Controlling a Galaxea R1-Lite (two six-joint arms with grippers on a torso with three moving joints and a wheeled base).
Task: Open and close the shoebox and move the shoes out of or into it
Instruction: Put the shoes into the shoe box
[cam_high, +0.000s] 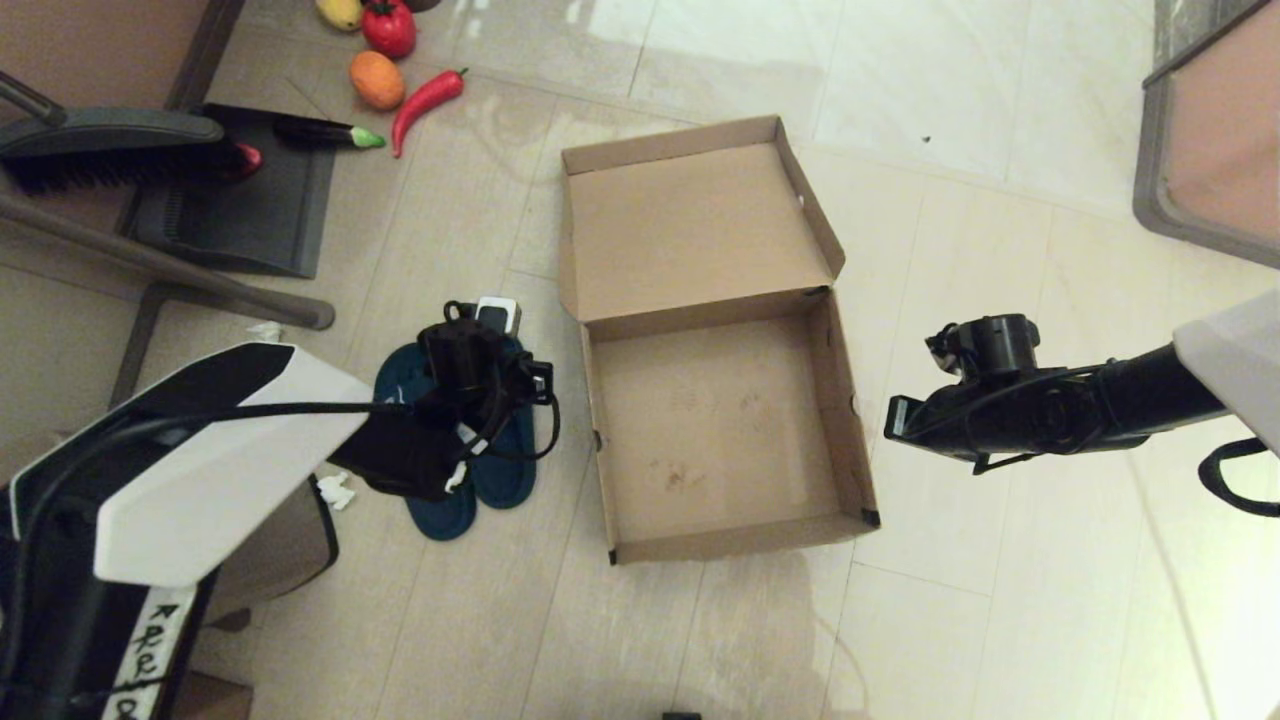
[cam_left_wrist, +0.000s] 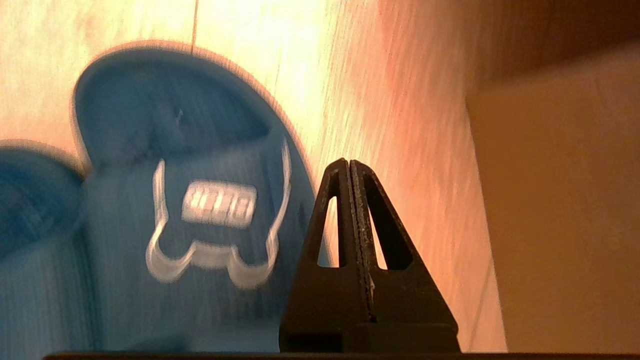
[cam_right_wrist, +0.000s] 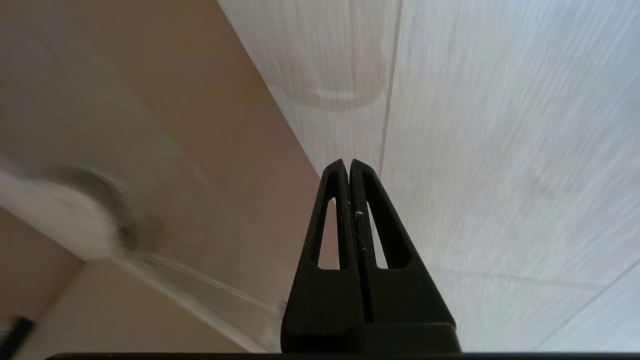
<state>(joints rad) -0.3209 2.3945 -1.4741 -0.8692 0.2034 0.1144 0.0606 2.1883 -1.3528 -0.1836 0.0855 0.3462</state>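
The brown cardboard shoebox (cam_high: 710, 420) lies on the floor with its hinged lid (cam_high: 690, 230) folded back and nothing inside. The two navy slippers (cam_high: 505, 470) lie side by side just left of the box, partly hidden under my left arm. My left gripper (cam_high: 535, 385) hangs shut and empty over the strip of floor between the nearer slipper and the box wall. In the left wrist view the slipper (cam_left_wrist: 190, 215) shows its white animal outline beside the shut gripper (cam_left_wrist: 348, 162). My right gripper (cam_high: 897, 420) hovers shut and empty just outside the box's right wall (cam_right_wrist: 150, 150).
Toy vegetables (cam_high: 388, 60) lie on the floor at the far left. A black brush and dustpan (cam_high: 150, 160) rest beside a metal leg (cam_high: 180, 275). White paper scraps (cam_high: 335, 492) lie near the slippers. A framed panel (cam_high: 1210, 130) stands at the far right.
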